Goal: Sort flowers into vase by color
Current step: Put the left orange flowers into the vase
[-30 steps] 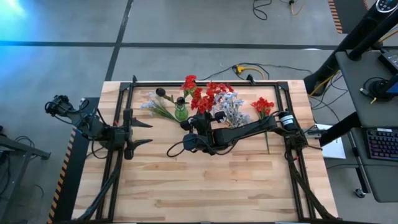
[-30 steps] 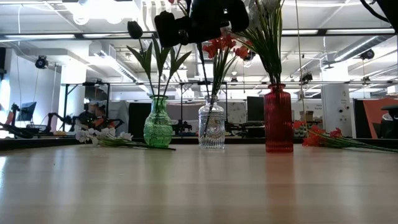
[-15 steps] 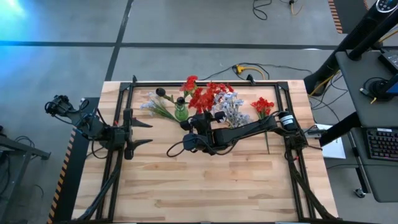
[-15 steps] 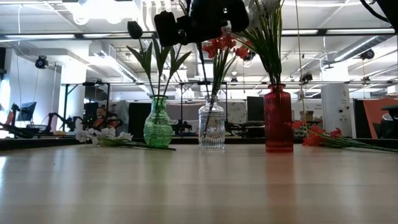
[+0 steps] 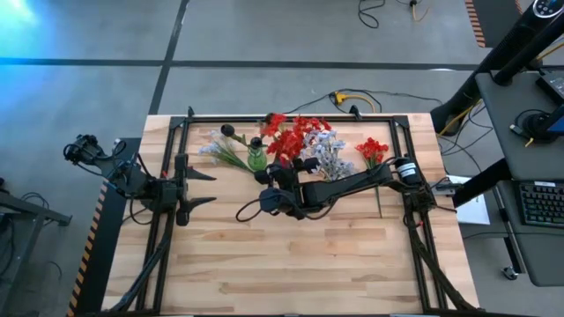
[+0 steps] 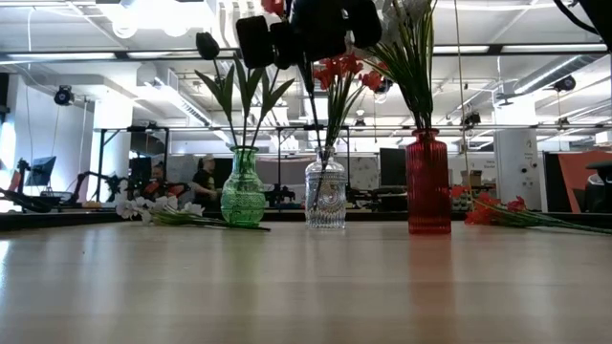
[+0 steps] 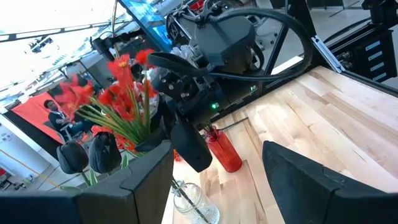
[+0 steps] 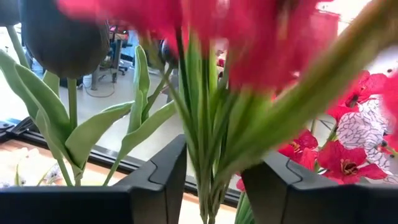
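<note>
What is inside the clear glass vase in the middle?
Green stems reach down into the clear glass vase, with red flowers above. The right gripper covers part of the bunch, so the stems cannot be counted.

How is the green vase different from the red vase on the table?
The green vase is round-bellied with a narrow neck, while the red vase is a taller, straighter cylinder. The green vase holds dark buds on leafy stems; the red vase holds a fuller bunch of leafy stems, their blossoms cut off in the low view. The clear vase stands between them. Both stand upright in one row.
</note>
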`<action>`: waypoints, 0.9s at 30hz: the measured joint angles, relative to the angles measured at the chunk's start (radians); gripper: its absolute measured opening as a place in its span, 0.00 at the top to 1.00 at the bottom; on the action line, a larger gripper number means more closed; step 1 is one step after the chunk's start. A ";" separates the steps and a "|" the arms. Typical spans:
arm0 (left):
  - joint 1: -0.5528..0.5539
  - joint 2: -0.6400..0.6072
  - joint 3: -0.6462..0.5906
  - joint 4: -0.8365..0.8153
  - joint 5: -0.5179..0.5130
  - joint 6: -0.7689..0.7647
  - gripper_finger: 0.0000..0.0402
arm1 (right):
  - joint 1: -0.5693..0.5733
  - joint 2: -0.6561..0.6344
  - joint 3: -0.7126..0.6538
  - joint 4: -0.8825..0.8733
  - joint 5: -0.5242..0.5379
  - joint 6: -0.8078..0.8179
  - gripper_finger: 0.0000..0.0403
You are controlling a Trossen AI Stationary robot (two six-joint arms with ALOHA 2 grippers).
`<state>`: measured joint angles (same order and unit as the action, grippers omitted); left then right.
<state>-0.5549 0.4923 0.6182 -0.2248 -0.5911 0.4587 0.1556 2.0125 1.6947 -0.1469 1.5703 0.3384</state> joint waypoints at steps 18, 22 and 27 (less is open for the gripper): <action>0.000 0.000 0.000 0.000 0.000 0.000 0.43 | 0.019 -0.011 0.036 0.034 -0.019 -0.070 0.53; 0.000 0.000 0.000 0.000 0.000 0.000 0.43 | 0.025 -0.011 0.063 0.033 -0.028 -0.080 0.51; 0.000 0.000 0.000 0.000 0.000 0.000 0.43 | 0.028 -0.011 0.072 0.033 -0.028 -0.090 0.51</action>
<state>-0.5546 0.4923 0.6182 -0.2253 -0.5911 0.4587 0.1833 2.0014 1.7664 -0.1141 1.5421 0.2486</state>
